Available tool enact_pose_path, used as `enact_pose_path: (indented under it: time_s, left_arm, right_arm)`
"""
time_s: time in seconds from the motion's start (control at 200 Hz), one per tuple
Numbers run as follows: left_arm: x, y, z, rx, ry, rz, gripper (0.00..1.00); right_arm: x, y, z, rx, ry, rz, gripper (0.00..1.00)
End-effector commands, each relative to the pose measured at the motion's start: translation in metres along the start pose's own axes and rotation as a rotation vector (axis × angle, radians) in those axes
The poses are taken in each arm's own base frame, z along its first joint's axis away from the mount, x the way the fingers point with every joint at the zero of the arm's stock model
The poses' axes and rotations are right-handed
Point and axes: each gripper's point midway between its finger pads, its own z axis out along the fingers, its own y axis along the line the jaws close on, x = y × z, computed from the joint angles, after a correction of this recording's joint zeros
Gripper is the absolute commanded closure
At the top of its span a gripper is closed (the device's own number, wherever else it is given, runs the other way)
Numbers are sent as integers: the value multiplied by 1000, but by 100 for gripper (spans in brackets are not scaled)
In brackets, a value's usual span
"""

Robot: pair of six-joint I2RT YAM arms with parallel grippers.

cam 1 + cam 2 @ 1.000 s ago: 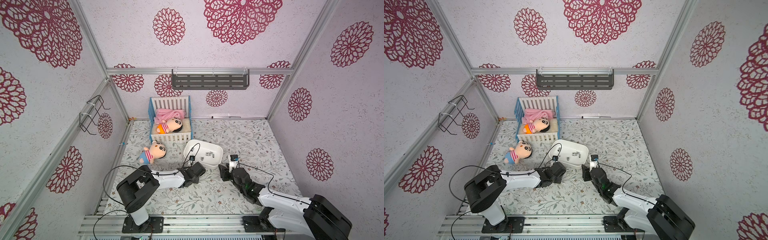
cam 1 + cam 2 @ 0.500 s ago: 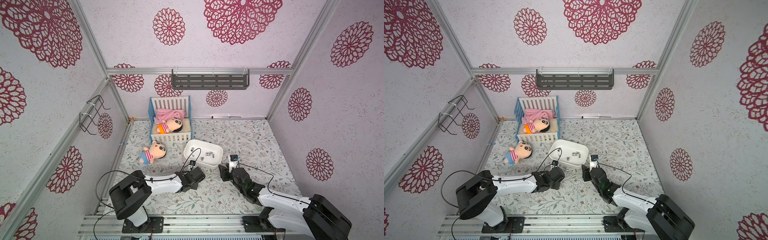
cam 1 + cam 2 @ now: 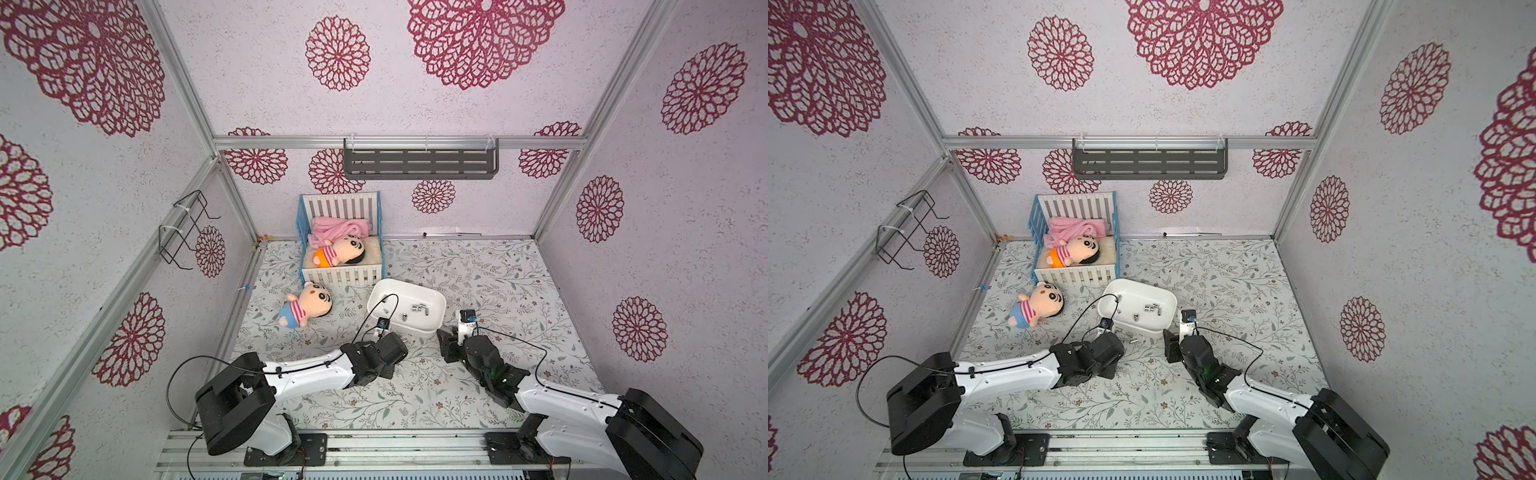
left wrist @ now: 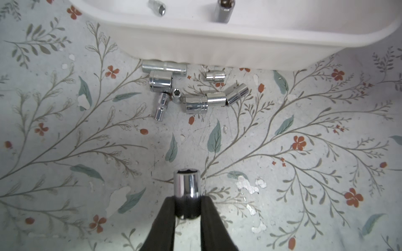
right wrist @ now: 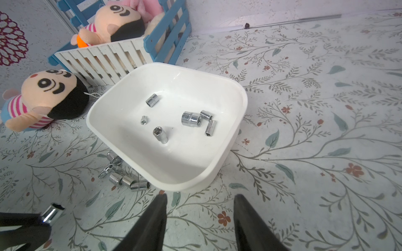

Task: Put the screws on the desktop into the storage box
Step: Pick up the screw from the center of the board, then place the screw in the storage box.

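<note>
In the left wrist view my left gripper is shut on a shiny silver screw. The screw sticks out past the black fingertips, over the leafy desktop. Several more screws lie in a cluster on the desktop against the near wall of the white storage box. The right wrist view shows that cluster and several screws inside the storage box. My right gripper stands open and empty just short of the box's near corner. Both top views show the storage box between the two arms.
A blue and white toy crib with a plush doll and a pink blanket stands behind the box. A second plush doll lies on the desktop to the box's left. A grey shelf and a wire rack hang on the walls.
My left arm has drawn back a little from the storage box towards the front, and its jaws have tightened on the screw. The right arm has not moved.
</note>
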Motion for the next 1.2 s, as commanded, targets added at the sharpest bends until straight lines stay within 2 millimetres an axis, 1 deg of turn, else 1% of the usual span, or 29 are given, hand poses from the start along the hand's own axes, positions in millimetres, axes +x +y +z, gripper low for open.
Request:
enact_pose_path:
  time_s: [0.0, 0.125, 0.19, 0.225, 0.335, 0.48, 0.64, 0.755, 0.826, 0.896, 0.971, 1.021, 1.066, 1.136, 1.156, 1.196]
  left_arm:
    - [-32, -8, -20, 15, -94, 11, 77]
    - [-60, -18, -31, 16, -139, 21, 77]
    - [-75, -24, -32, 24, -157, 19, 77]
    - [-82, -27, -31, 32, -158, 13, 79]
    - [-102, -36, -18, 73, -124, -19, 79]
    - [-125, -37, 2, 63, -102, -40, 79]
    - [-136, -32, 22, 42, -86, -57, 78]
    - [-145, -27, 31, 52, -72, -84, 72]
    - [-148, -24, 32, 54, -71, -88, 66]
    - [-150, -22, 28, 52, -80, -80, 56]
    - [-150, -17, 18, 52, -97, -63, 37]
    - [-149, -13, 9, 55, -110, -55, 27]
    - [-146, -11, 0, 62, -120, -46, 18]
    - [-139, -6, -13, 78, -129, -37, 0]
    - [-136, -4, -18, 84, -131, -33, 2]
    - [-131, 0, -25, 91, -137, -31, 3]
  right_arm:
    - [-21, 9, 0, -20, -54, 12, 46]
    - [-21, 9, 0, -21, -54, 13, 46]
    - [-21, 9, 0, -20, -55, 13, 46]
    - [-22, 9, 0, -22, -57, 14, 46]
    - [-21, 9, 0, -24, -57, 14, 46]
    - [-20, 10, 1, -26, -51, 12, 46]
    - [-22, 11, 0, -32, -57, 15, 46]
    - [-21, 12, -1, -42, -55, 13, 46]
    - [-22, 14, -1, -52, -58, 14, 46]
    - [-23, 16, -2, -68, -60, 14, 46]
    - [-22, 20, -3, -94, -59, 11, 46]
    - [-22, 25, -4, -118, -58, 6, 46]
    - [-22, 29, -5, -143, -56, 0, 46]
    - [-23, 37, -9, -186, -61, -10, 46]
    - [-23, 40, -10, -200, -63, -14, 46]
    - [-22, 46, -12, -231, -62, -23, 47]
